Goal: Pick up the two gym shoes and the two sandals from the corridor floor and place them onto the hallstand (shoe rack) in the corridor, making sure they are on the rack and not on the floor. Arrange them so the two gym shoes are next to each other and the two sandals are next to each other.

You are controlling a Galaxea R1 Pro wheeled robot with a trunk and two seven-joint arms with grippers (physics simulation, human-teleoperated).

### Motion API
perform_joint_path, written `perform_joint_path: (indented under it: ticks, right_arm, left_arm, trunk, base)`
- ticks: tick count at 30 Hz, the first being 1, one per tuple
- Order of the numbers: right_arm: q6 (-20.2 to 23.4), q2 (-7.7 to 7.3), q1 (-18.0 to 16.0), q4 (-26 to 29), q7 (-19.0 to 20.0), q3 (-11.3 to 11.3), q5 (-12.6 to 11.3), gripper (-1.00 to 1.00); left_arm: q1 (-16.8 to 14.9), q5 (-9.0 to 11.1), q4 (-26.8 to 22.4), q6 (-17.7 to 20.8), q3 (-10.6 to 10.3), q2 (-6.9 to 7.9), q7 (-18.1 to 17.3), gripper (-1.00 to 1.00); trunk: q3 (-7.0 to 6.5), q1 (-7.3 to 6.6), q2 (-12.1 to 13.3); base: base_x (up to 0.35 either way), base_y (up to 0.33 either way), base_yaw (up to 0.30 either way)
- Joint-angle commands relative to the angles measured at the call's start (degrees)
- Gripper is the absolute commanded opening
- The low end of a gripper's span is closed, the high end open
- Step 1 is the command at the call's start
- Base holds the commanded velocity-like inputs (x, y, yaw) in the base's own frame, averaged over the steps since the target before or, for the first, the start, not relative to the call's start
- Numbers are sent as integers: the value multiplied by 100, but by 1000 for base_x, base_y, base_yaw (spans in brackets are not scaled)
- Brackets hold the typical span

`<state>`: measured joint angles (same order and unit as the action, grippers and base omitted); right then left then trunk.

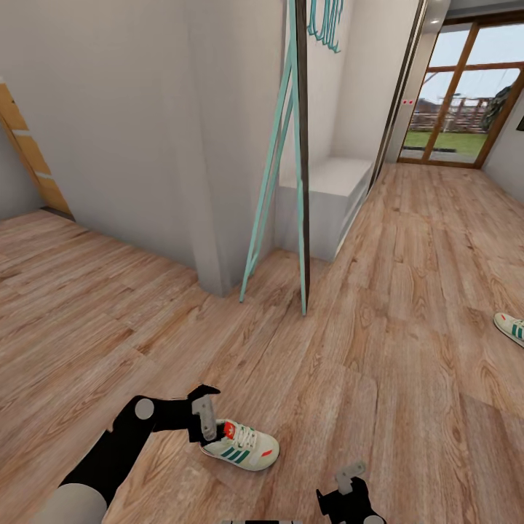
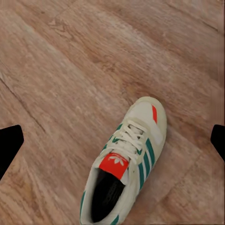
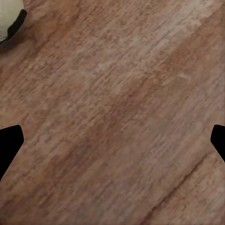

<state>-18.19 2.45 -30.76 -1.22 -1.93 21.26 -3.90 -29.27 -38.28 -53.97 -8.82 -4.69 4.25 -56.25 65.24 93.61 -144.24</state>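
With jaws wide, the left gripper (image 1: 206, 421) hovered beside the near sneaker (image 1: 241, 446); straddling its heel squarely before closing looked wisest.

Corridor floor (image 1: 407, 306) of wood-grain planks. One gym shoe (image 1: 242, 447) lies near the bottom edge, with the left gripper (image 1: 206, 418) just beside its heel; the second gym shoe (image 1: 511, 326) lies at the right edge. A low white unit (image 1: 331, 200) stands against the wall behind a leaning teal frame (image 1: 280, 156).
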Motion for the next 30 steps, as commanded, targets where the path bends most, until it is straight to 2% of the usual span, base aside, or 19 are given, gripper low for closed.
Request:
perform_joint_path:
  ticks: [1, 2, 3, 4, 8, 15, 18, 19, 23, 24, 30]
  right_arm:
    - [0, 0, 0, 0, 0, 0, 1, 100]
    - [0, 0, 0, 0, 0, 0, 1, 100]
    - [0, 0, 0, 0, 0, -1, 1, 100]
    - [0, 1, 0, -2, 0, -4, 2, 100]
    - [0, -4, 0, -7, 0, -10, 2, 100]
    - [2, -7, 0, -22, 0, -13, -2, 100]
    - [5, -7, 0, -29, 0, -13, -4, 100]
    - [6, -7, 0, -32, 0, -13, -5, 100]
    - [8, -10, 0, -34, 0, -15, -5, 100]
    - [11, -9, 0, -35, 0, -13, -9, 100]
    - [16, -5, 0, -38, 0, -10, -13, 100]
  left_arm:
    - [0, -31, -4, -44, -51, -2, -170, 100]
    - [0, -31, -4, -44, -51, -2, -170, 100]
    - [0, -75, -6, -86, -118, -4, -320, 100]
    - [0, -197, -22, -147, -266, -9, -545, 100]
    - [0, -388, -79, -218, -439, -11, -774, 100]
    - [0, -491, -91, -279, -515, -7, -889, 100]
    - [0, -516, -79, -487, -509, 2, -910, 100]
    - [0, -528, -53, -807, -407, 79, -916, 100]
    - [0, -531, 119, -1413, 48, 312, -920, 100]
    - [0, -533, 363, -1802, 475, 407, -921, 100]
    - [0, -533, 995, -2493, 1143, 487, -917, 100]
  trunk:
    - [0, 0, 0]
    - [0, 0, 0]
    - [0, 0, 0]
    - [0, 0, 0]
    - [0, 0, 0]
    - [0, 0, 0]
    - [0, 0, 0]
    - [0, 0, 0]
    - [0, 0, 0]
    - [0, 0, 0]
    - [0, 0, 0]
  base:
    - [0, 0, 0]
    - [0, 0, 0]
    - [0, 0, 0]
    - [0, 0, 0]
    - [0, 0, 0]
    - [0, 0, 0]
    - [0, 0, 0]
    - [0, 0, 0]
    - [0, 0, 0]
    - [0, 0, 0]
    - [0, 0, 0]
